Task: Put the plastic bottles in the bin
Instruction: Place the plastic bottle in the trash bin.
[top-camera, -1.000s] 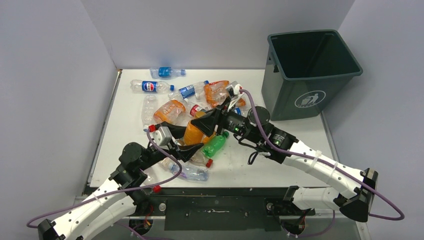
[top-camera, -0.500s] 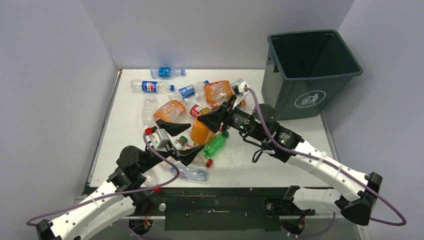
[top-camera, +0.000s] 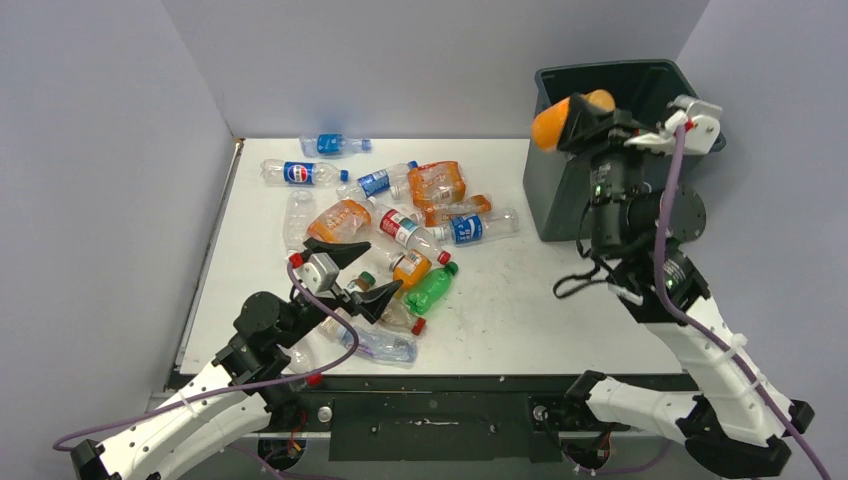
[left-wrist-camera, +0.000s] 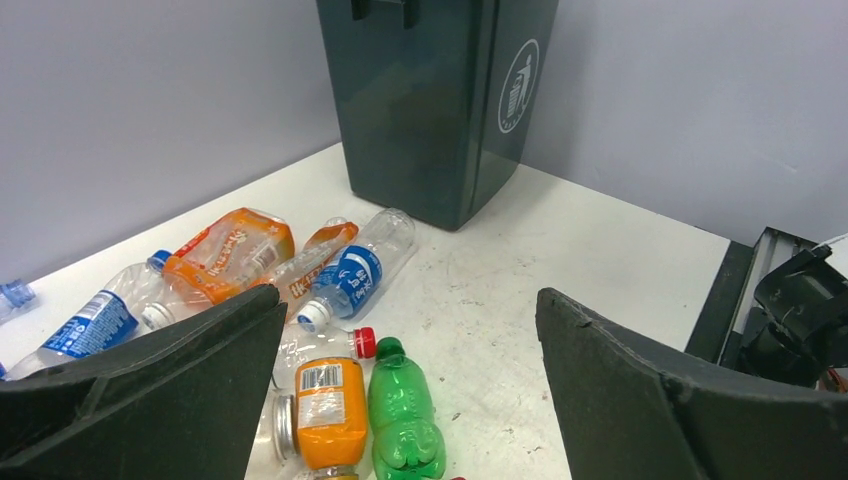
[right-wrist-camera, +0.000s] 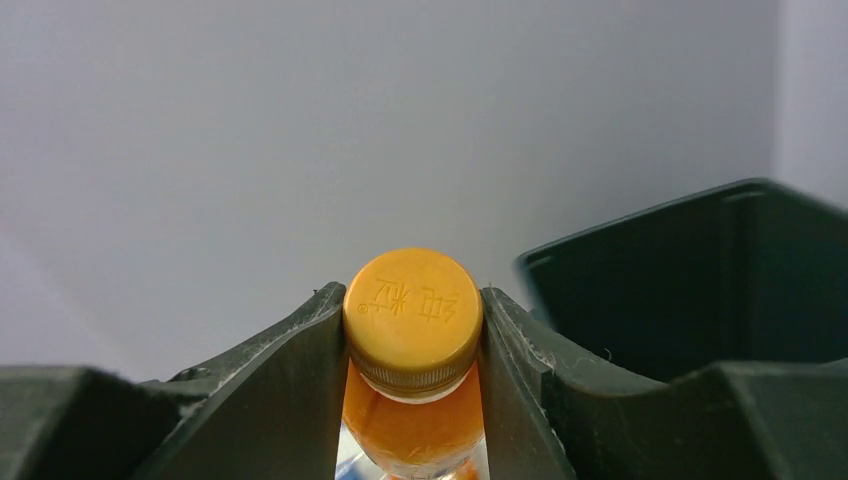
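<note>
Top external view: your right tool (top-camera: 578, 115) pinches the orange bottle (top-camera: 550, 122) by its capped neck, presumably to drop it cleanly past the bin (top-camera: 560, 200) rim at upper right, arm reared tall, while your left tool (top-camera: 362, 278) hovers gaping over the other plastic bottles (top-camera: 400, 235) mid-surface (top-camera: 520, 310).

We see the bin (left-wrist-camera: 430, 110) as smooth dark plastic with a dull sheen. The plastic bottles (top-camera: 403, 228) are thin, glossy, crumpled plastic with shiny printed labels (top-camera: 297, 173). The orange bottle (right-wrist-camera: 415, 430) has a satin plastic cap (right-wrist-camera: 412, 310), ribbed at the rim and embossed on top. On the right hand (top-camera: 583, 117) the fingers (right-wrist-camera: 270, 380) look matt black, faintly grainy and flecked with lint. The table (left-wrist-camera: 600, 230) is matt white, scuffed and speckled.
</note>
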